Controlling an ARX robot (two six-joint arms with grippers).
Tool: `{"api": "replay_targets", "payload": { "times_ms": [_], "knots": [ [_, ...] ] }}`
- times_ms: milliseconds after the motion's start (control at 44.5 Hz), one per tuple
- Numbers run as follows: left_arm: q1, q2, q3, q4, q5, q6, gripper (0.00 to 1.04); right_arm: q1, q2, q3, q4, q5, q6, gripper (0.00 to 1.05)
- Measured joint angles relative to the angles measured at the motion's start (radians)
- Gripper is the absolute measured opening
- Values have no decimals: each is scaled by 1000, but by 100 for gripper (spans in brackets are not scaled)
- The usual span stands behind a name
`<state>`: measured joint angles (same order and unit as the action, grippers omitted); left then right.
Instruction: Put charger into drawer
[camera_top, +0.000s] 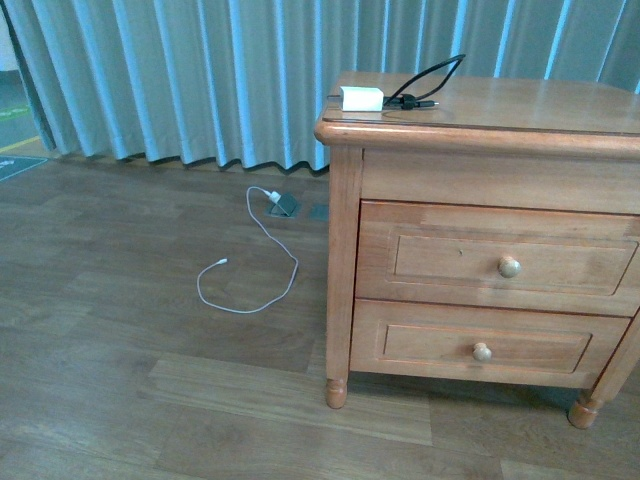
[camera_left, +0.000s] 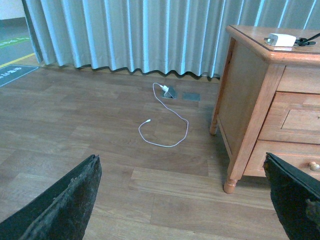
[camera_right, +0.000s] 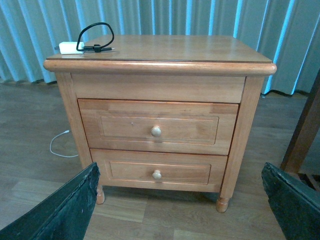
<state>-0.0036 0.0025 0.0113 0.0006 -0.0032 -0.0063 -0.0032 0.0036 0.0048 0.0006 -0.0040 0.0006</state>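
Showing the charger lying at a corner of the nightstand top, black cable looping beside it; showing the upper drawer closed below; hovering the left gripper over floor, fingers spread wide, empty; facing the right gripper toward the nightstand front, fingers likewise parted, holding nothing.
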Motion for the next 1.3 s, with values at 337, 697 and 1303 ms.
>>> {"api": "replay_targets", "payload": {
  "times_ms": [337, 697, 1303],
  "knots": [
    [0, 0, 0, 0, 0, 0, 99, 0, 0, 0, 0, 0, 0, 96],
    [0, 0, 0, 0, 0, 0, 99, -33, 31, 11, -38, -130, 11, 96],
    [0, 0, 0, 0, 0, 0, 99, 300, 1437, 430, 780, 42, -108, 96]
  ]
}}
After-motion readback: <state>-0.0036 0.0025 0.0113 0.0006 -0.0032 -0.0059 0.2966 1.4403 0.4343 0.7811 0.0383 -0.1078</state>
